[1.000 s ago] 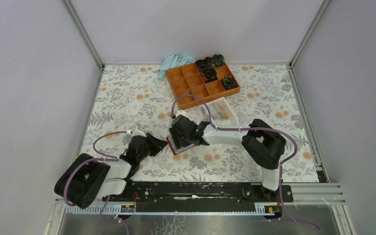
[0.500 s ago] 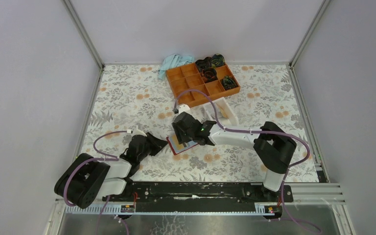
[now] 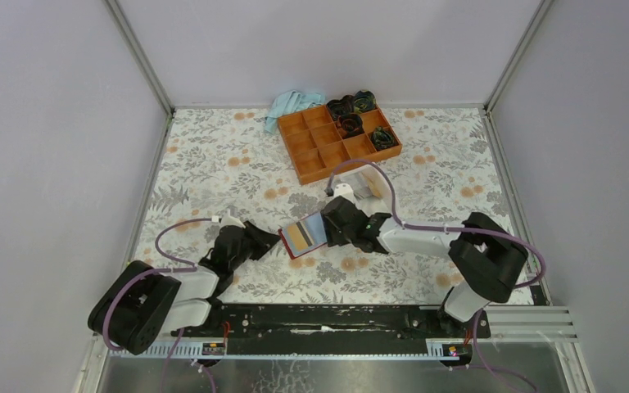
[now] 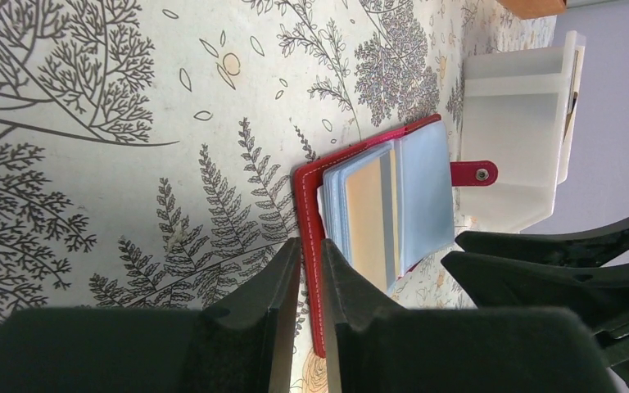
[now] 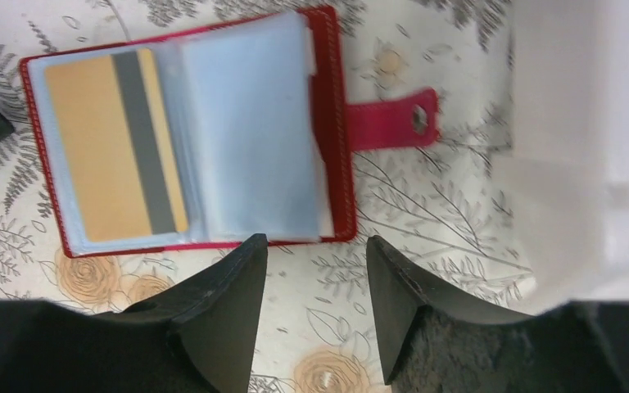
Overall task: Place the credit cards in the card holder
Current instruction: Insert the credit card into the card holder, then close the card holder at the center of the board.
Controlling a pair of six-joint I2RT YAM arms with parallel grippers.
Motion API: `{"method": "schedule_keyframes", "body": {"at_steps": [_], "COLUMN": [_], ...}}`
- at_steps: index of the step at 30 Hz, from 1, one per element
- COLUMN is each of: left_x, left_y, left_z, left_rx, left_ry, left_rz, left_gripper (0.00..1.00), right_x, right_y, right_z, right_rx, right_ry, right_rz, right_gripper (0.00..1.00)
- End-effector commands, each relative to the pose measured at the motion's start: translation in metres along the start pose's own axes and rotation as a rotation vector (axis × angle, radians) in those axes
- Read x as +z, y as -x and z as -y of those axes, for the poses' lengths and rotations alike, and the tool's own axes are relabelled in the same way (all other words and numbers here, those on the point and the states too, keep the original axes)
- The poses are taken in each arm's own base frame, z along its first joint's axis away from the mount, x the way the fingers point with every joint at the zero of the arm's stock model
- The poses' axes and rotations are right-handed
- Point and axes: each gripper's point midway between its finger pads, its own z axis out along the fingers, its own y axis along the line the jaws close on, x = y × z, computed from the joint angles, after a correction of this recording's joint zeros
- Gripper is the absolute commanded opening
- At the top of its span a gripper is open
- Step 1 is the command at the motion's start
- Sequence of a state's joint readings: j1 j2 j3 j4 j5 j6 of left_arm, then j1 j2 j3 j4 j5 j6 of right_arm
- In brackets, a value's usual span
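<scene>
One tan-gold card (image 5: 106, 147) sits in the open card holder (image 5: 334, 164), upper left; my left claw (image 4: 309, 250) pinches its edge, right claw (image 5: 315, 246) spread apart.

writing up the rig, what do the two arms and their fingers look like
The left arm and right arm match: white links, bulky black joint housings, a purple cable looping along each. The fingers are plain black tapered wedges.
</scene>
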State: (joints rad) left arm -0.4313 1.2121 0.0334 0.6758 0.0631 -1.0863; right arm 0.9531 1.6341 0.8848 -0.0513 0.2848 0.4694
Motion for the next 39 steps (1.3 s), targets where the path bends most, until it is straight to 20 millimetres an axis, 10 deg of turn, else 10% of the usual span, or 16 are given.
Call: {"method": "schedule_keyframes", "body": {"at_steps": [1,28,39], "left_x": [-0.002,0.0,0.021], "left_y": [-0.001,0.01,-0.014], "left_z": [-0.004,0.041,0.017], "left_rx": [0.024,0.174,0.219], "left_ry": [0.009,-0.044,0.09], "left_rz": [0.005,0.012,-0.053], "left_gripper": [0.22,0.22,0.21], "right_x": [-0.016,0.009,0.02], "right_y": [0.019,-0.02,-0.031], "right_z": [-0.002,0.018,0.013], "right_rx": [0.129,0.629,0.711], "right_ry": [0.066,0.159,0.201], "right_rz": [0.119,0.133,0.118], "right_gripper": [0.57,0.61,0.61]}}
